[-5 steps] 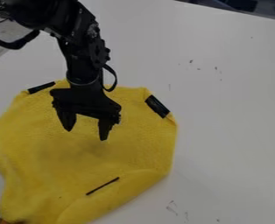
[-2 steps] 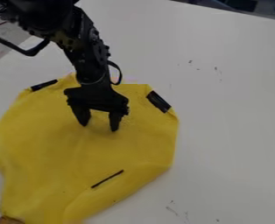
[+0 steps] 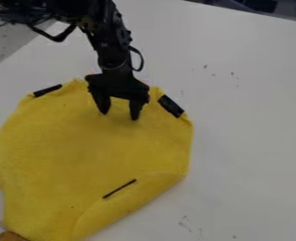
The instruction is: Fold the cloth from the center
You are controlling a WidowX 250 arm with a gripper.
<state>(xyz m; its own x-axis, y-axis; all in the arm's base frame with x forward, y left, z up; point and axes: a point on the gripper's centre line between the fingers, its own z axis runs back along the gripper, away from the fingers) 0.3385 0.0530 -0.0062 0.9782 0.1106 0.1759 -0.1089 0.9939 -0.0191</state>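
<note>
Black two-finger gripper with its fingers apart over the yellow cloth

The gripper points down over the top part of the cloth. Its two fingers are spread, so it is not pinching anything. I can't tell if the tips touch the cloth. A black patch sits on the cloth's top left edge, and a fatter black patch sits near its top right corner. Lower down is a thin black strip, tilted, close to a bend along the bottom right side. The cloth lies on the white table, to the left. A brown thing pokes in at the bottom left.
</note>
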